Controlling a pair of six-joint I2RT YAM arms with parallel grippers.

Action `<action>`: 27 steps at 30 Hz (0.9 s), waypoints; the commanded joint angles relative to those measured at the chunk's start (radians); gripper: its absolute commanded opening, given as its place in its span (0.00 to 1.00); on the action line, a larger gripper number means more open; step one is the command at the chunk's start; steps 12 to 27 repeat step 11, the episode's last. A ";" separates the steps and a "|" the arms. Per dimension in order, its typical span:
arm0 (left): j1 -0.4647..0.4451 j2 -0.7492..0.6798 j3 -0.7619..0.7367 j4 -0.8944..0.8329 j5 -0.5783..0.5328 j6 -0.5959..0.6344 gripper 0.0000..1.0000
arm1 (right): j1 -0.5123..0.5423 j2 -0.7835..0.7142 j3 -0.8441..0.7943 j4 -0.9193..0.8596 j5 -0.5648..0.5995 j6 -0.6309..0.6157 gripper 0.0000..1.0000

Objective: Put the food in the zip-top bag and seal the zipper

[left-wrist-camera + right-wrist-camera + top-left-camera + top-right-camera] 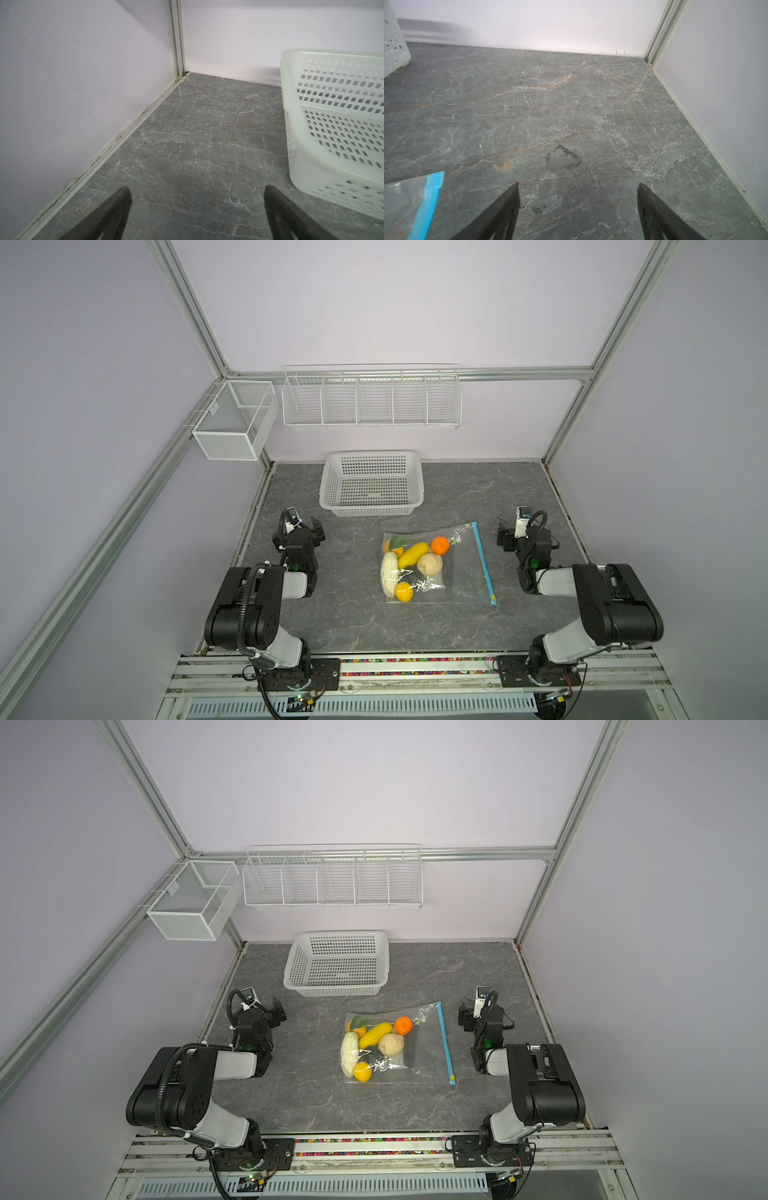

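Left end effector [197,191]: jaws spread, empty.
Right end effector [578,186]: jaws spread, empty, light-blue zipper [484,564] beside it, reachable.
Clear crinkly zip-top bag [463,572]: between both, toy food [413,556] inside.

One zip-top bag [465,568], at least six foods [413,554], one basket [371,454], two racks [235,423] [372,400], two tools [197,190] [578,184].

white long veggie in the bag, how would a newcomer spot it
On the grey table lies a clear zip-top bag. Inside it, along the edge opposite the blue zipper, sits the white long veggie, the only white piece among orange, yellow and beige neighbours.
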 commanded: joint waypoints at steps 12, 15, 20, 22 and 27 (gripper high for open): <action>0.006 0.003 0.012 0.005 0.012 -0.007 0.99 | -0.005 -0.010 0.011 -0.015 -0.019 0.010 0.89; 0.006 0.003 0.012 0.005 0.012 -0.007 0.99 | -0.005 -0.010 0.011 -0.015 -0.019 0.010 0.89; 0.006 0.003 0.012 0.005 0.012 -0.007 0.99 | -0.005 -0.010 0.011 -0.015 -0.019 0.010 0.89; 0.006 0.003 0.012 0.005 0.012 -0.007 0.99 | -0.005 -0.010 0.011 -0.015 -0.019 0.010 0.89; 0.006 0.003 0.012 0.005 0.012 -0.007 0.99 | -0.005 -0.010 0.011 -0.015 -0.019 0.010 0.89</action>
